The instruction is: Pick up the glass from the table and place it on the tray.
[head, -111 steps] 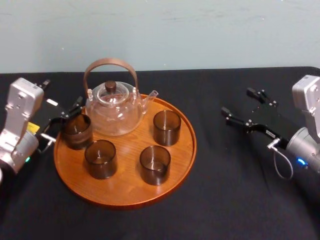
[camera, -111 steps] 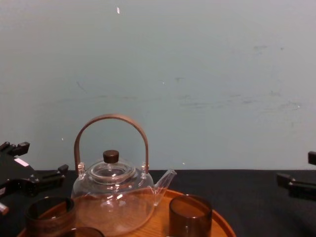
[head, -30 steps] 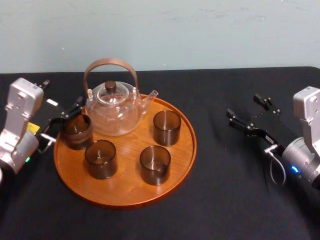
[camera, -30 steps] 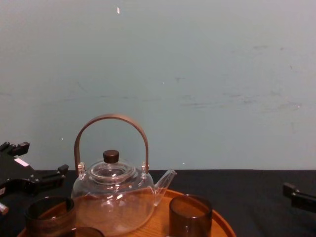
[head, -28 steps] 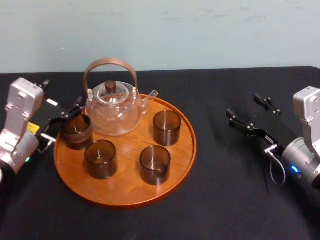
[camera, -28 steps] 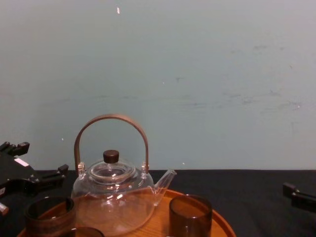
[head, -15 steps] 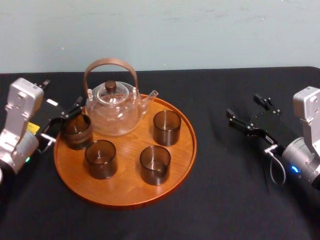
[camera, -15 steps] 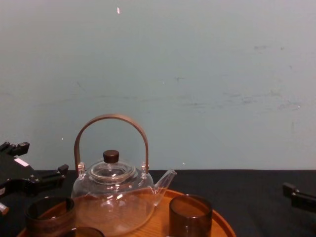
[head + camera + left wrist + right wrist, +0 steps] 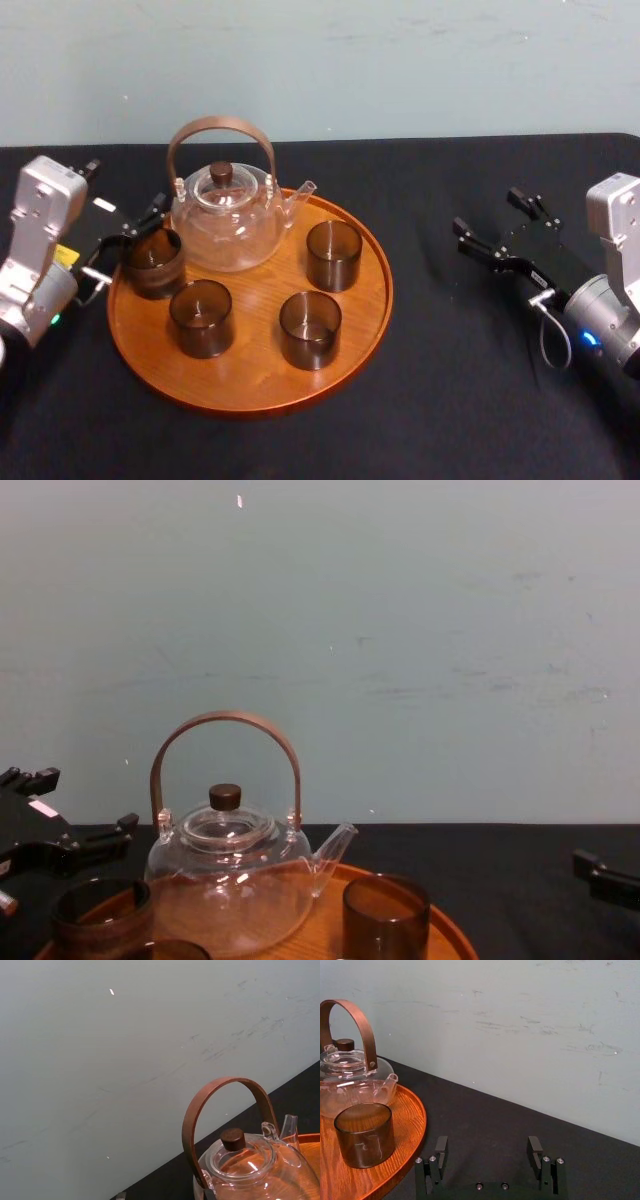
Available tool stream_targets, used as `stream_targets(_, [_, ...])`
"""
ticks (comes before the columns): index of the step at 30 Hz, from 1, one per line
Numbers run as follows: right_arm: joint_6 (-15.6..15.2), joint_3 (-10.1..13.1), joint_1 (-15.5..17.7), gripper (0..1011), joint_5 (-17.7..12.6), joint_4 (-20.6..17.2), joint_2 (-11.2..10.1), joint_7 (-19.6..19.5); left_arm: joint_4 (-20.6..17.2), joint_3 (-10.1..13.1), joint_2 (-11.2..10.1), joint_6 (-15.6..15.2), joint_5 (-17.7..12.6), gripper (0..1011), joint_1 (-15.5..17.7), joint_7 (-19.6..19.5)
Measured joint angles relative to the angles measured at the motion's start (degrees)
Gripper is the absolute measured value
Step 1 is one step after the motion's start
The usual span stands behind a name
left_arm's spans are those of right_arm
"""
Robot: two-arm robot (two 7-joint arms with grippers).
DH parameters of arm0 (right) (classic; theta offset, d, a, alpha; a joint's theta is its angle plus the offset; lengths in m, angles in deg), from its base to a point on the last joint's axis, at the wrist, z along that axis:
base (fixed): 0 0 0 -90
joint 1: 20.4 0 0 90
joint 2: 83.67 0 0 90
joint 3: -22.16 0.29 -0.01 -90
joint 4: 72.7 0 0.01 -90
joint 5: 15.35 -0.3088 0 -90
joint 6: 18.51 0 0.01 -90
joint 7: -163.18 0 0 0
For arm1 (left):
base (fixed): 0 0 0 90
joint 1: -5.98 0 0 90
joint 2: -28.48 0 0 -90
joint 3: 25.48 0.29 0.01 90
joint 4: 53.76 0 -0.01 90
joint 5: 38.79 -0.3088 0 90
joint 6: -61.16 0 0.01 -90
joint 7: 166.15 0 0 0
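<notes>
Right hand (image 9: 485,210) drawn back since earlier, spread, empty | left hand (image 9: 130,248) unmoved, spread, empty, near small smoky-brown glass tumbler (image 9: 153,262) | tumbler stands inside left rim of round orange-brown wooden tray (image 9: 250,378), beside clear glass teapot (image 9: 225,225) | placement looks done.

Lab-like test setup: black-draped table (image 9: 450,400), bare pale wall (image 9: 400,60).

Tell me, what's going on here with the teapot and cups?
A two-armed robot is putting a small dark glass onto the round wooden tray beside a teapot. Its left gripper is open and empty near the glass, which appears to stand at the tray's left edge already. The right gripper is open over the black table, off to the right.
</notes>
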Motion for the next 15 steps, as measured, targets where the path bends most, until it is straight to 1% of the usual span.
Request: stream_targets(15, [0.00, 0.00, 0.00, 1002, 0.00, 0.00, 0.00, 0.00, 0.00, 0.00, 0.00, 0.00, 0.00, 1001, 0.00, 0.00])
